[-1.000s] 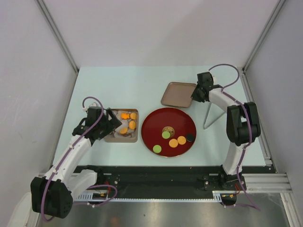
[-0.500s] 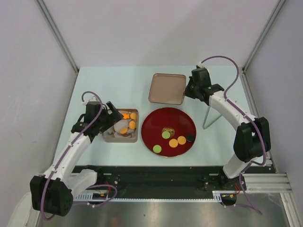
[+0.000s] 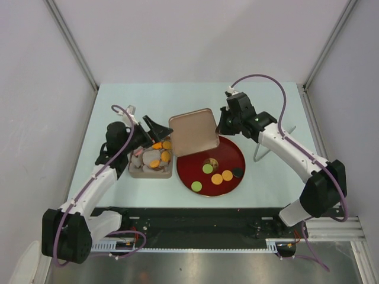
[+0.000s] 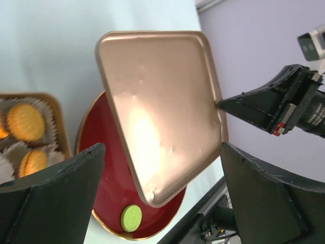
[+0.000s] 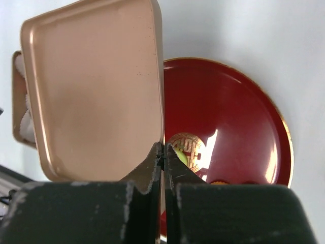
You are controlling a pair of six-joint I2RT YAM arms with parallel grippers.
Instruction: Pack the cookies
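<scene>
My right gripper [image 5: 163, 152] is clamped on the edge of the copper lid [image 3: 192, 131], tilted between red plate [image 3: 234, 151] and tin [image 3: 145, 173], likely for capping, my left gripper [image 3: 149, 139] is wide open beside the tin, and cookies [image 3: 157, 154] lie in both.

A pale blue table [image 3: 177, 97] holds a dark red round plate [image 3: 230, 152] with a gold rim. Left of it sits a small tan box [image 3: 151, 174] lined with crumpled white paper cups [image 4: 14, 151]. A rose-gold square lid [image 3: 192, 131] hangs tilted between them, overlapping the plate's upper left edge.
</scene>
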